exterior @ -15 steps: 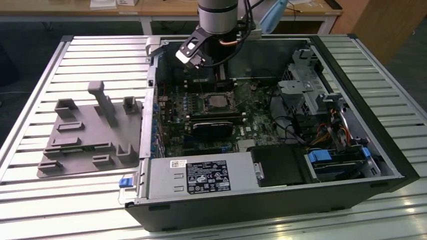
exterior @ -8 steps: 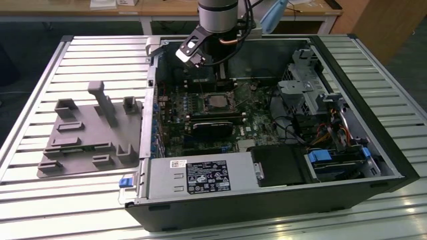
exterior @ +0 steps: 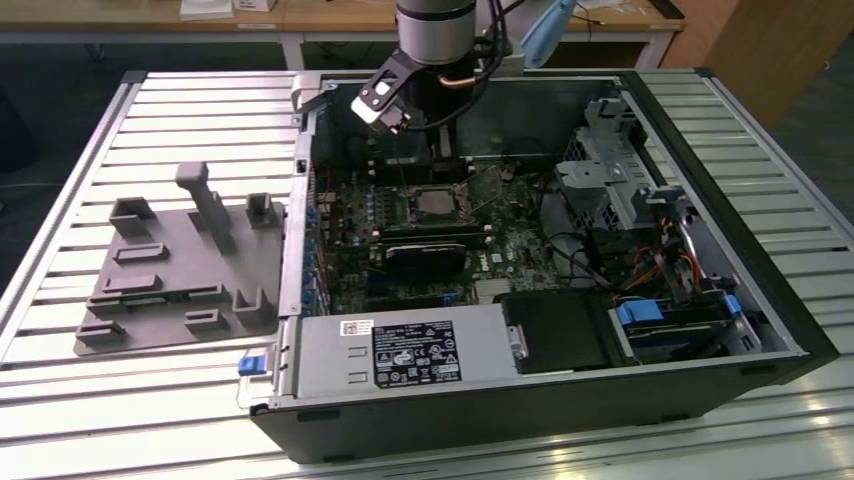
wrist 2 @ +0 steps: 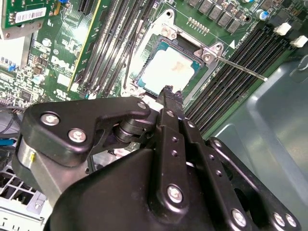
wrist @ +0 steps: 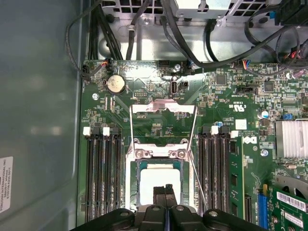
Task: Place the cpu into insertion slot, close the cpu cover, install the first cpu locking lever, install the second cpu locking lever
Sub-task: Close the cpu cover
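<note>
The small flat square cpu with its pale silvery metal top (wrist: 147, 185) lies inside the insertion slot, a dark square socket with a metal rim (wrist: 159, 162) on the green circuit board, and looks level and squarely seated there. The black two-fingered gripper (wrist: 165, 186) hangs directly over the slot, near the chip's edge. Its fingers are pressed together with nothing between them. I cannot tell whether the tips touch the chip or hover just above it.

The cpu cover, a thin silvery metal frame with a cut-out centre (wrist: 163, 109), appears tipped back from its hinge at one side of the slot, so the chip is uncovered. A thin steel lever rod (wrist 2: 240, 67) juts out from the slot's corner, unlatched.

The chip is probably light, stiff and smooth-topped, and the contacts beneath it are likely delicate. It is best held by two opposite edges and never pressed hard or slid sideways. The cover looks like rigid sheet metal that swings freely on its hinge, so its free edge, farthest from the slot, is the sensible place to push.
</note>
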`<state>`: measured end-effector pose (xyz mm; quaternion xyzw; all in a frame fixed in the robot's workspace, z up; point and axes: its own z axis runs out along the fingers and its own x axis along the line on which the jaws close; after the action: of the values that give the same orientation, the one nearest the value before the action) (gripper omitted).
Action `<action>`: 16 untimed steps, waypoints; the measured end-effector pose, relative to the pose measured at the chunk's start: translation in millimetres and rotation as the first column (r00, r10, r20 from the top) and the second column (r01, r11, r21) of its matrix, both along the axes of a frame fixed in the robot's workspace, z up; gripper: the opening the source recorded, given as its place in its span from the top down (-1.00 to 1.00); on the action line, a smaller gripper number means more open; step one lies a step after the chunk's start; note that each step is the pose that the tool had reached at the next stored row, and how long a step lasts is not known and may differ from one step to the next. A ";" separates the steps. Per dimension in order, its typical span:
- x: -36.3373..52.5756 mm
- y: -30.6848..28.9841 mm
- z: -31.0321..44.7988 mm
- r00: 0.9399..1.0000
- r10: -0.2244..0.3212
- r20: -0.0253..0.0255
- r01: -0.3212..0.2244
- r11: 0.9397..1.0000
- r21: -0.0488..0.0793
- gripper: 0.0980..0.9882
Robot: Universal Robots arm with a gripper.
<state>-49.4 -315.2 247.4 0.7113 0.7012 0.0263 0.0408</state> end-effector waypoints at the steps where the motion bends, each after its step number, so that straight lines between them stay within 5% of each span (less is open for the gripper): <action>1: 0.0 0.0 1.4 1.000 0.000 0.000 0.000 1.000 0.000 0.99; 7: 0.0 0.1 10.8 1.000 0.000 0.000 0.000 1.000 0.000 0.99; 16: 5.9 0.1 11.1 1.000 0.000 0.000 0.000 1.000 0.000 0.99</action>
<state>-43.5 -315.1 258.4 0.7114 0.7011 0.0265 0.0408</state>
